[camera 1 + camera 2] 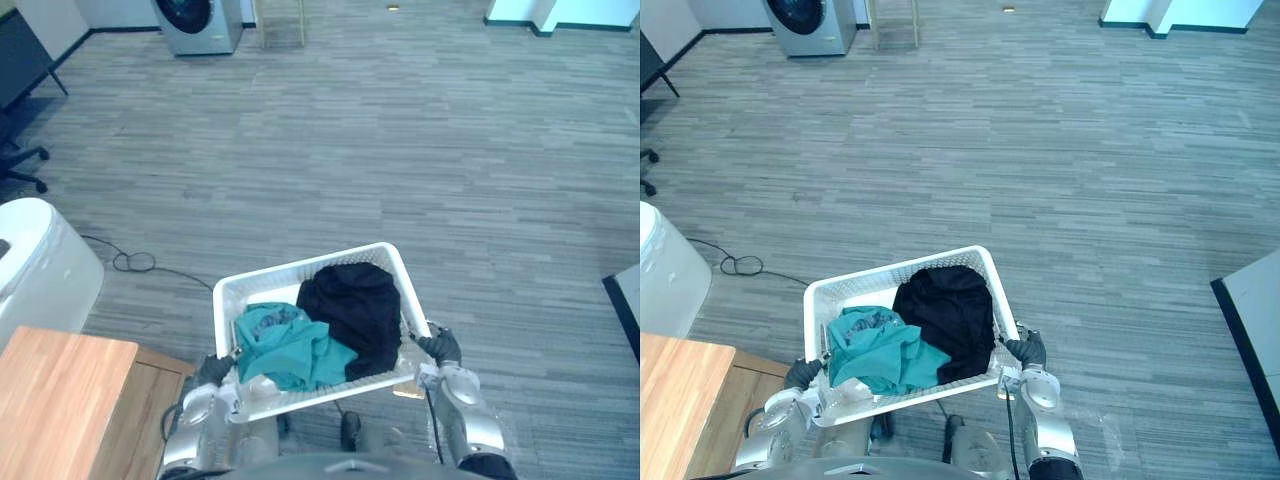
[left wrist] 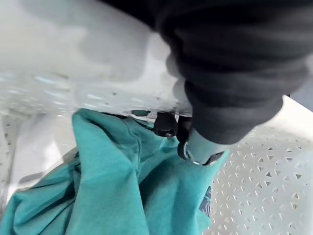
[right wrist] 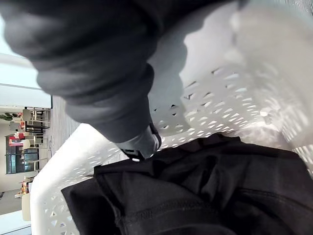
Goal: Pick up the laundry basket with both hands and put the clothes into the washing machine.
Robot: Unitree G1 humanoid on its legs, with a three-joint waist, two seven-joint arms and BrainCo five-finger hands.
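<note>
Both clamped on perforated plastic basket (image 1: pixel 300 268): left robot hand (image 1: pixel 212 368), right robot hand (image 1: pixel 441 347).

Grey striped floor (image 1: pixel 420 150) runs to white walls (image 1: pixel 120 12) with dark skirting. A silver washing machine (image 1: pixel 198 25) stands against the far wall, a light wooden frame (image 1: pixel 282 28) just beside it. A wooden counter (image 1: pixel 60 400) fills the near left corner, with a black chair base (image 1: pixel 20 165) farther back.

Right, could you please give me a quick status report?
Left hand, right hand shut on laundry basket rim. Teal and black clothes inside. Washing machine far ahead.
</note>
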